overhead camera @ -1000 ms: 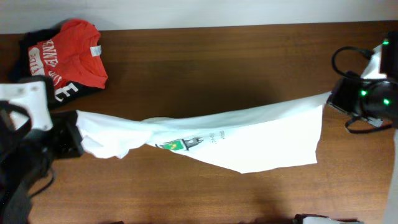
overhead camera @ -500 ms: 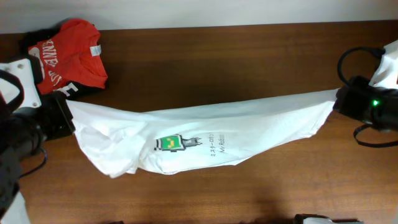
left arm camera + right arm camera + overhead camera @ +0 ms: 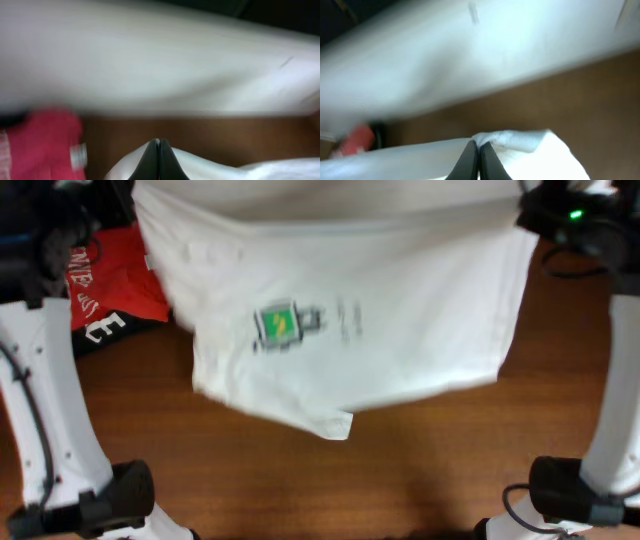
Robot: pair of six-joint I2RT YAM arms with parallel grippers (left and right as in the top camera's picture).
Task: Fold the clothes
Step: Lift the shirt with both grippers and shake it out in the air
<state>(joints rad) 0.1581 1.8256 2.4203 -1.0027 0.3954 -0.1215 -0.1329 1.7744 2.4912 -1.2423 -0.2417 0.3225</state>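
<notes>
The white T-shirt (image 3: pixel 400 290) with a small green-and-grey print (image 3: pixel 282 325) hangs spread out high above the table, held up by both arms. My left gripper (image 3: pixel 159 150) is shut on the shirt's upper left edge (image 3: pixel 215 167); overhead it sits at the top left (image 3: pixel 125 192). My right gripper (image 3: pixel 478 152) is shut on the shirt's upper right edge (image 3: pixel 520 142); overhead it sits at the top right (image 3: pixel 530 210). The shirt's lower hem hangs loose, with one corner drooping at the bottom middle (image 3: pixel 335 425).
A red shirt with white lettering (image 3: pixel 100 280) lies over dark garments at the table's left, partly behind the raised shirt; it also shows in the left wrist view (image 3: pixel 40 145). Both arm bases stand at the front corners (image 3: pixel 110 495) (image 3: pixel 570 490). Brown table (image 3: pixel 420 470) below.
Both arms have swung the shirt from a stretched band high over the table toward the back and slightly up. It now hangs open and looks much larger, covering the table's back.
</notes>
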